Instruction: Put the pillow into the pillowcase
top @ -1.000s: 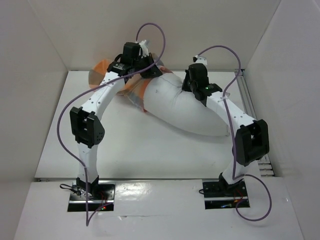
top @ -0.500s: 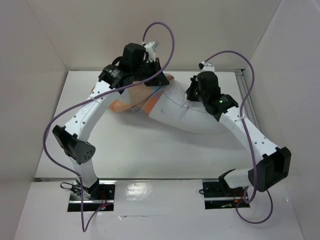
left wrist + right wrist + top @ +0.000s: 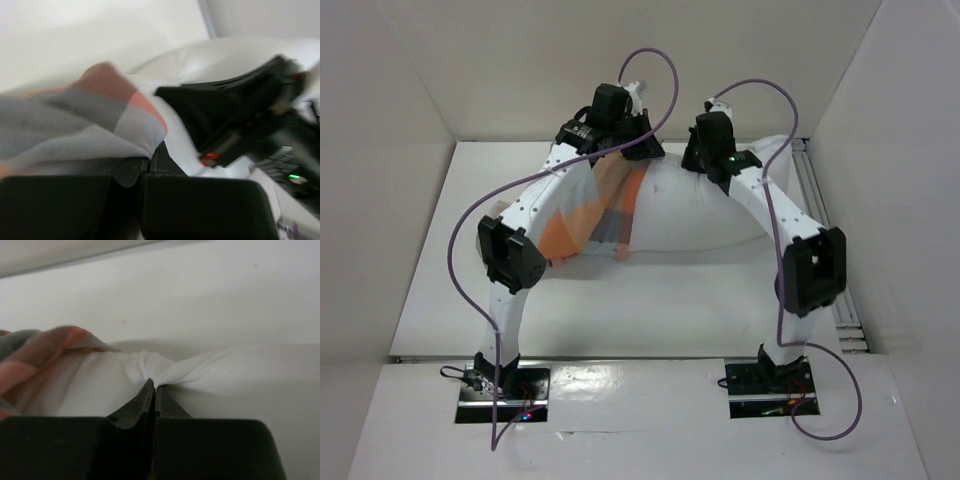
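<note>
White tabletop (image 3: 660, 300) within pale walls (image 3: 500, 60), under pillow (image 3: 710, 215) and pillowcase (image 3: 592, 218).

Both arms are arching up from their bases at the near edge of the desk and bending toward the far edge. Their elbows are spreading outward and their wrists are sitting close together near the middle of the far edge. The left gripper (image 3: 632, 150) is pointing forward at a shallow downward slant, its jaws closed and pinching a fold of the pillowcase (image 3: 75, 125). The right gripper (image 3: 152, 385), just beside it, is clamping tight on a gathered pinch of the pillow (image 3: 225, 375).
</note>
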`<state>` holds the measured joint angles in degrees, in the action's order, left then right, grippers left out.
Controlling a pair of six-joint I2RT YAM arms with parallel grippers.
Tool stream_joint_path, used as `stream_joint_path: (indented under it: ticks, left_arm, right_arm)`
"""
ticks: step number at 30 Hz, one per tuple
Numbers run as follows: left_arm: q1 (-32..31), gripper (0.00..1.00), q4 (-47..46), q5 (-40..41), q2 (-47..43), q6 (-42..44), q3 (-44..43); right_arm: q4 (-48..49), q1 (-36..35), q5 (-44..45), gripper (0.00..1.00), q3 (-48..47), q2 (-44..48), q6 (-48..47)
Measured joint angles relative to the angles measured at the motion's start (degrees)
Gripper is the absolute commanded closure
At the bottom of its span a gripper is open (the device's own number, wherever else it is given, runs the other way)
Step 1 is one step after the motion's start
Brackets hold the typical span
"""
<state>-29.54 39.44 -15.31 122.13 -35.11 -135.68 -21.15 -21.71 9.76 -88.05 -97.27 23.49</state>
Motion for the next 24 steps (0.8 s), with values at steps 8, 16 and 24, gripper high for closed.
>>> stream_joint_path:
  ticks: [8, 16, 24]
  left_arm:
    - [7.58, 0.01, -17.16, -1.9, 3.26, -2.1, 9.42]
    - [7.08, 0.0, -18.47, 3.32, -3.96, 1.01, 12.41]
    - [13.35, 0.01, -18.43, 11.13, -13.11, 2.38, 15.58]
  right_arm:
    - [5.2, 0.87, 0.98, 0.0, -14.8, -15.19, -1.92]
    - [3.65, 0.61, 5.81, 0.0, -16.55, -10.51, -4.28]
    - [1.16, 0.76, 11.34, 0.0, -13.0, 2.19, -5.62]
